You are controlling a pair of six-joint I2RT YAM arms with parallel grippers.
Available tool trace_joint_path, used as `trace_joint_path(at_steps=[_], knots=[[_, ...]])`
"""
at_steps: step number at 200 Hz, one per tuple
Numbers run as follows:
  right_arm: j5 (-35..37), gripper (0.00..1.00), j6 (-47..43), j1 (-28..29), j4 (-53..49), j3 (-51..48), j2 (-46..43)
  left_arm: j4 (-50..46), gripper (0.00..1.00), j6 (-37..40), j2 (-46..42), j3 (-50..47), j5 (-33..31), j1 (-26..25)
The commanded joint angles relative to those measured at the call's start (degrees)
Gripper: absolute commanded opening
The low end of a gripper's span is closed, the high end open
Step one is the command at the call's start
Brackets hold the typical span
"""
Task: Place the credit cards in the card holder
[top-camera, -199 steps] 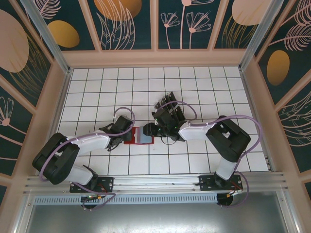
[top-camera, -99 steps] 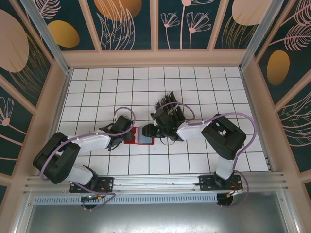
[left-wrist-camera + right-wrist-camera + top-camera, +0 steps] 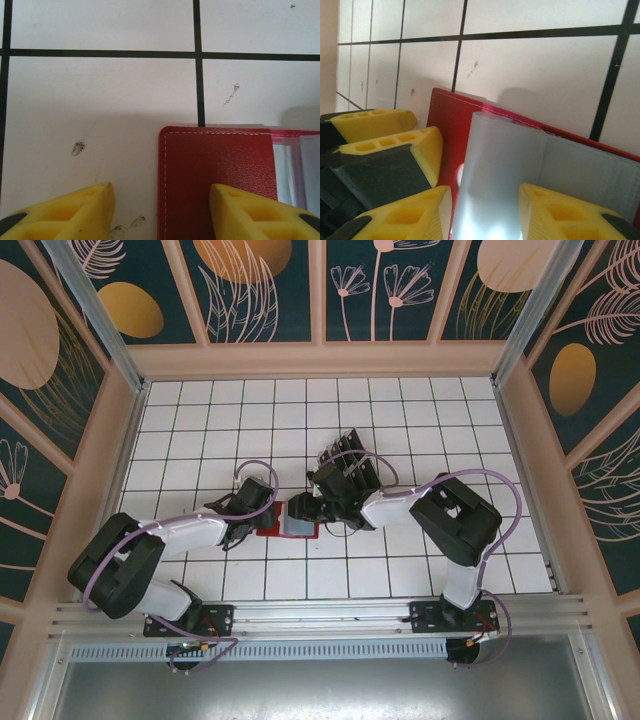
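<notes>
lying open near the middle of the tabletop (image 3: 400, 420), the red wallet (image 3: 288, 518) has the left gripper (image 3: 160, 194) spread apart over its edge; the right gripper (image 3: 485, 192) flanks its grey pocket (image 3: 495, 160), grip unclear.

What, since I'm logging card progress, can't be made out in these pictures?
- Top view: card holder partly covered by right end effector; credit cards too small to count.
- Left wrist: card holder cut off by bottom and right edges.
- Right wrist: its fingertips cut by bottom edge; grip on grey-blue pocket unclear.
</notes>
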Motion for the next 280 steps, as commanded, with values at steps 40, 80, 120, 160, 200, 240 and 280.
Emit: trace_joint_path(at_steps=[40, 80, 120, 160, 200, 240, 280], knots=[[-1.2, 0.40, 3.4, -0.1, 4.3, 0.3, 1.6, -1.0, 0.59, 0.1, -5.3, -0.8, -0.7, -0.4], [-1.7, 0.40, 4.8, -0.1, 5.2, 0.8, 2.8, -0.6, 0.60, 0.7, -8.1, -1.6, -0.5, -0.4], [-2.6, 0.40, 5.4, -0.1, 5.5, 1.5, 3.4, -0.5, 0.60, 0.8, -9.5, -2.4, -0.5, -0.4], [-1.1, 0.40, 3.2, -0.4, 2.7, 0.1, -2.0, -0.4, 0.60, 0.6, -9.0, -2.6, -0.5, -0.4], [1.6, 0.40, 0.3, -0.8, -1.8, -1.5, -6.5, -0.7, 0.60, 0.8, -9.2, -2.3, -0.7, -0.4], [3.0, 0.40, -1.5, -1.2, -4.5, -2.3, -6.7, -1.1, 0.60, 1.1, -9.8, -2.2, -1.0, -0.4], [3.3, 0.40, -2.5, -1.2, -5.3, -1.7, -5.2, -1.8, 0.60, 1.9, -10.0, -2.1, -1.3, -0.5]])
